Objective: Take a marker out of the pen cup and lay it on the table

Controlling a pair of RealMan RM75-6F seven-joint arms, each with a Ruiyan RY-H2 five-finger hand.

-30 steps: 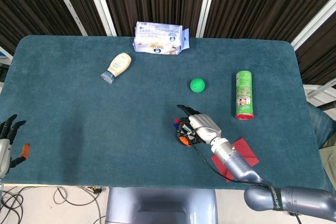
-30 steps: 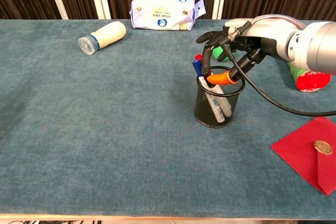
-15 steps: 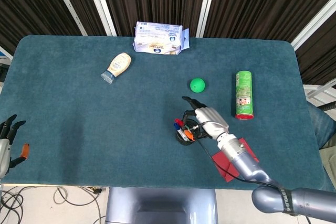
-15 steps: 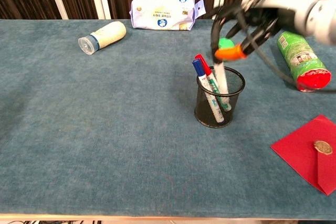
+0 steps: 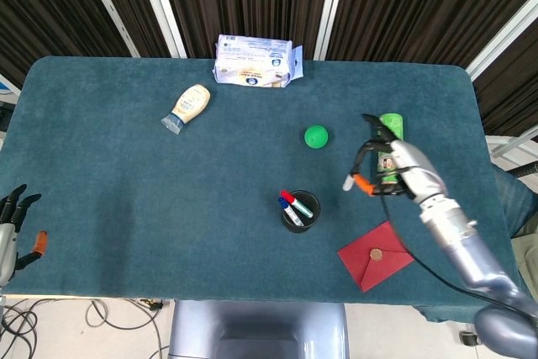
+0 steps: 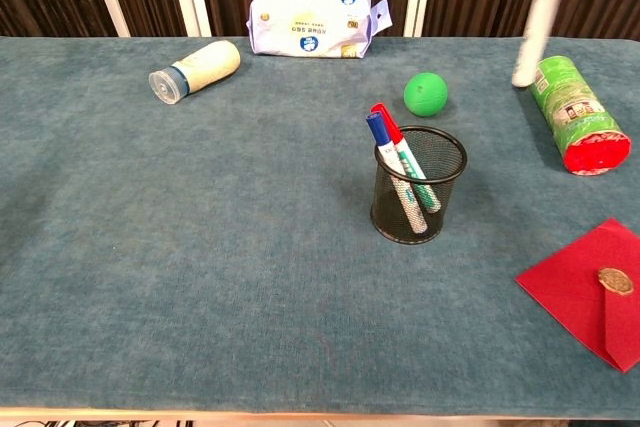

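A: Right hand (image 5: 395, 166) status?
B: Up above the tabletop (image 5: 126, 182), near the green can (image 5: 389, 150), fingers closed around a marker (image 5: 360, 181). Marker clear of the pen cup (image 5: 296, 213), well apart from it to the right. White barrel hanging down in chest view, top cut off by the frame edge.

A: Pen cup?
B: Upright, black mesh, mid-tabletop. Blue-capped marker (image 6: 388, 162) and red-capped marker (image 6: 398, 155) leaning in it, caps toward the left rim.

A: Left hand (image 5: 15, 224)?
B: Parked at the near left edge of the tabletop, fingers spread, holding nothing. Orange fingertip showing.

A: Other stuff?
B: Green ball (image 5: 316, 136) beyond the cup. Green can lying on its side, red lid toward the near edge. Red envelope (image 5: 376, 256) near right. Squeeze bottle (image 5: 187, 108) lying far left, wipes pack (image 5: 255, 60) at the far edge.
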